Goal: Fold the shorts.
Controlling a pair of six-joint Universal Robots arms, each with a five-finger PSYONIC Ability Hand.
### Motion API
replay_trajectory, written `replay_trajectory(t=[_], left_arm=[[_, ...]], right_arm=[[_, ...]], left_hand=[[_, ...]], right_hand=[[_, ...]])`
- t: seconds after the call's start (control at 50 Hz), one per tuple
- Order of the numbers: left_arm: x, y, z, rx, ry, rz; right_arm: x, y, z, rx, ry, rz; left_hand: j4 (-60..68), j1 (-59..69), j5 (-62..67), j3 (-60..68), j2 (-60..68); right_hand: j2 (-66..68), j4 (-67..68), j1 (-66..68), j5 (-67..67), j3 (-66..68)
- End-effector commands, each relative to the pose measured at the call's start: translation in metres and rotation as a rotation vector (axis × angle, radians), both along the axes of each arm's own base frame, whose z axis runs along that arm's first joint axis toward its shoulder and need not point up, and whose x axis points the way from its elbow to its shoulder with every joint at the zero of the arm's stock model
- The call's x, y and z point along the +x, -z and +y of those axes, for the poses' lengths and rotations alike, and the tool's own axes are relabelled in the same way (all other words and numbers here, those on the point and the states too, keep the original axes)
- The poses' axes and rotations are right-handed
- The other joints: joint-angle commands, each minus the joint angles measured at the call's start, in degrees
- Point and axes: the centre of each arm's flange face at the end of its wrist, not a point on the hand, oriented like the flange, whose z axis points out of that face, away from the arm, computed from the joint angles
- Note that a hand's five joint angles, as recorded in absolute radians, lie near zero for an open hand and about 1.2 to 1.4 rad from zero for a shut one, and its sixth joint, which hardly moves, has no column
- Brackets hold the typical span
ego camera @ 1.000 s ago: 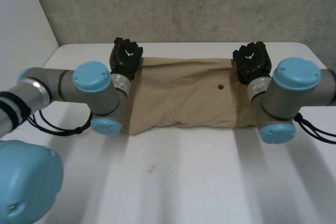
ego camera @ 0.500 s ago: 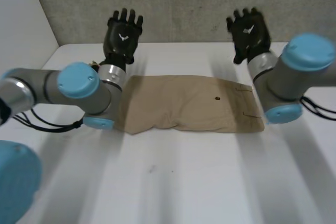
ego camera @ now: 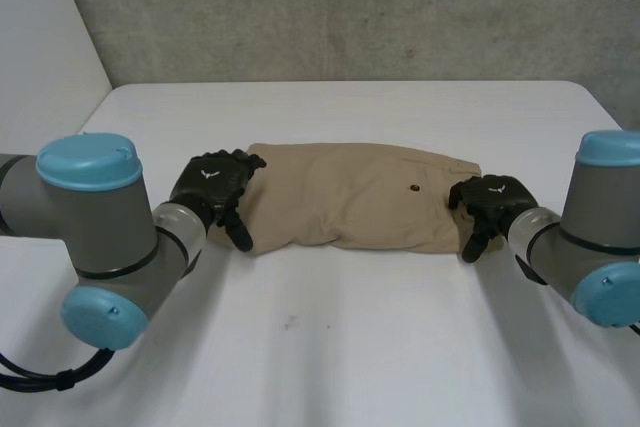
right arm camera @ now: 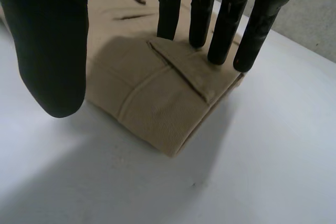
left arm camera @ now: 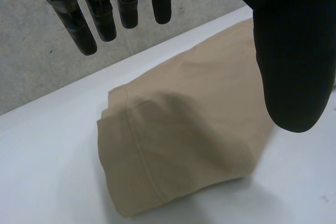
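Both hands have come down from above the table's (ego camera: 350,347) far edge to the ends of the shorts (ego camera: 350,197). The left hand (ego camera: 213,185) hangs wide over the left end, and the right hand (ego camera: 492,199) is wide at the right end; neither grips anything. The shorts lie in a band across the table's middle, apparently folded once, so the next move likely calls for pinching an end and carrying it across.

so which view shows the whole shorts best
The head view: the folded tan shorts show end to end, the left hand at one end, the right hand at the other. The left wrist view shows the end by the left hand, the right wrist view the folded corner at the right hand's fingertips.
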Motion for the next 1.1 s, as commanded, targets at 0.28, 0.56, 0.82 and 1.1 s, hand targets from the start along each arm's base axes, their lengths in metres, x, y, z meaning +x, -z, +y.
replay_trajectory(t=[0.28,0.56,0.82,1.1], left_arm=[[0.005,-0.024,0.003,-0.064,-0.010,0.027],[0.001,-0.054,-0.005,-0.193,-0.010,0.086],[-0.001,-0.083,-0.029,-0.316,-0.029,0.134],[-0.041,-0.046,-0.035,-0.206,0.051,0.095]], right_arm=[[-0.031,-0.043,-0.036,-0.322,0.114,0.294],[0.124,-0.068,0.026,-0.804,-0.412,0.420],[0.177,-0.028,0.107,-0.686,-0.818,0.163],[0.114,-0.097,0.013,-0.336,-0.247,-0.313]], left_hand=[[0.0,0.4,-0.7,-0.5,0.3],[-0.6,-0.3,-1.4,-1.1,-0.4],[-0.6,-0.3,-1.4,-1.1,-0.4],[0.7,1.0,0.0,0.2,1.0]], right_hand=[[54.7,54.2,57.9,55.2,54.4],[54.7,54.2,57.9,55.2,54.4],[-15.3,-15.8,-12.1,-14.8,-15.6],[-15.3,-15.8,-12.1,-14.8,-15.6]])
